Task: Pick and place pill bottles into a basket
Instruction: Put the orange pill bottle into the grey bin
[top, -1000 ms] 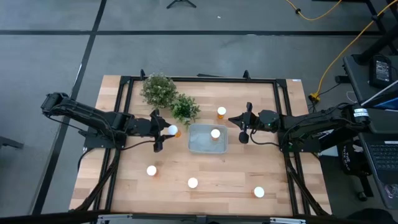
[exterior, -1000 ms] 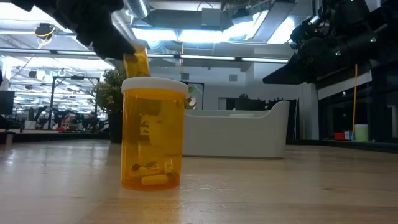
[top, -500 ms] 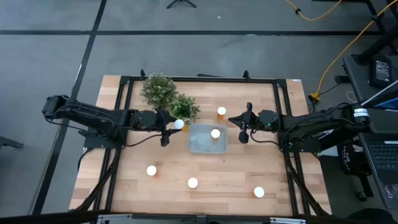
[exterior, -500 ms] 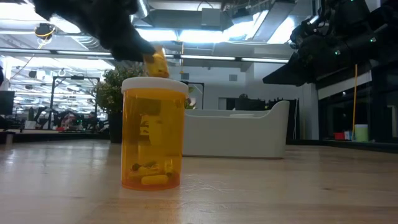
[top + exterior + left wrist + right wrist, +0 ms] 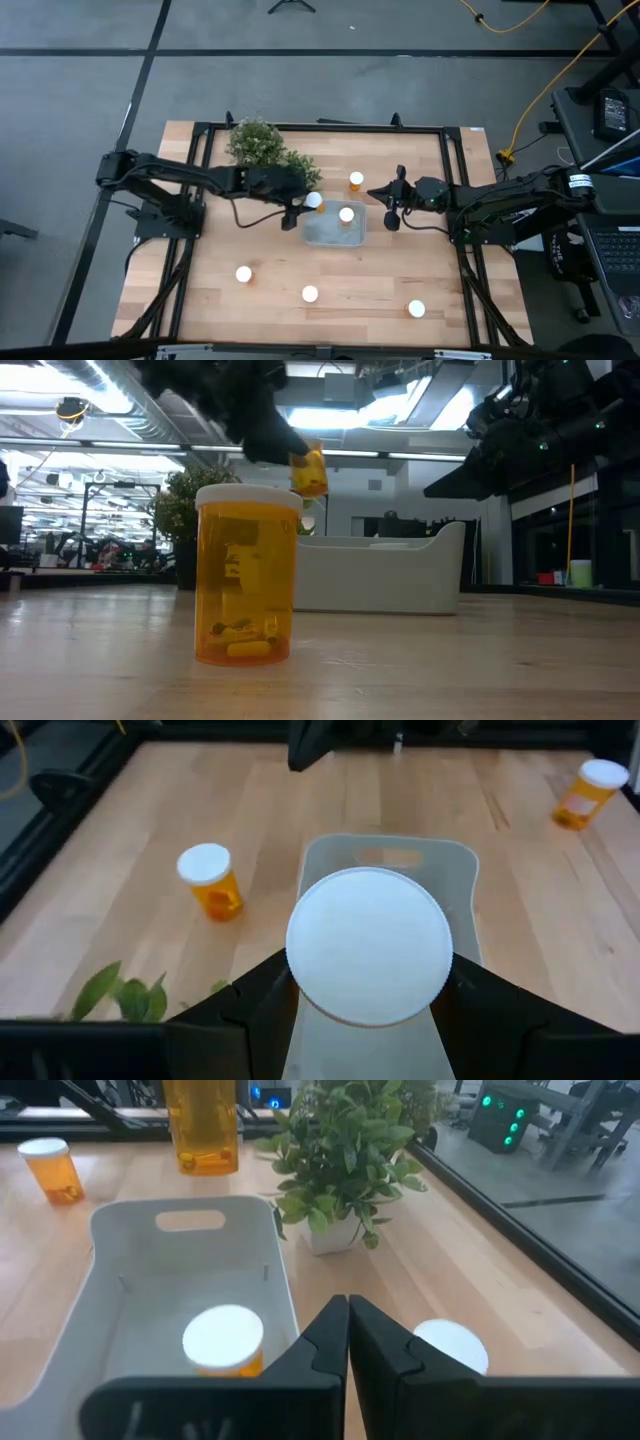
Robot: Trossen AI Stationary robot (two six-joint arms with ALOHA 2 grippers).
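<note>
My left gripper [image 5: 308, 204] is shut on an orange pill bottle with a white cap [image 5: 314, 200], above the left end of the pale basket [image 5: 325, 236]. In the low view this bottle [image 5: 308, 471] hangs in the air under the dark gripper. One bottle [image 5: 346, 214] stands inside the basket. Another [image 5: 356, 179] stands on the table just beyond the basket. Three more [image 5: 243, 273], [image 5: 310, 294], [image 5: 416, 309] stand nearer the front edge. My right gripper [image 5: 391, 208] waits shut by the basket's right end. My left gripper pinches the bottle between its two fingers [image 5: 258, 1003], one on each side just under the white cap [image 5: 368, 958], which hides the spot they touch. It comes from the table's left, slanting down. The bottle is lifted clear and its orange body [image 5: 201, 1128] hangs at a slant.
Two green potted plants [image 5: 255, 143], [image 5: 296, 170] stand at the far left, close behind my left arm. A black frame [image 5: 320, 127] runs round the table. Bare wood lies in front of the basket, between the standing bottles.
My left gripper has carried the bottle toward the table's right edge, from beside the nearer plant to above the basket's left end, and the arm has stretched out. The bottle has stayed in the grip, clear of the table.
</note>
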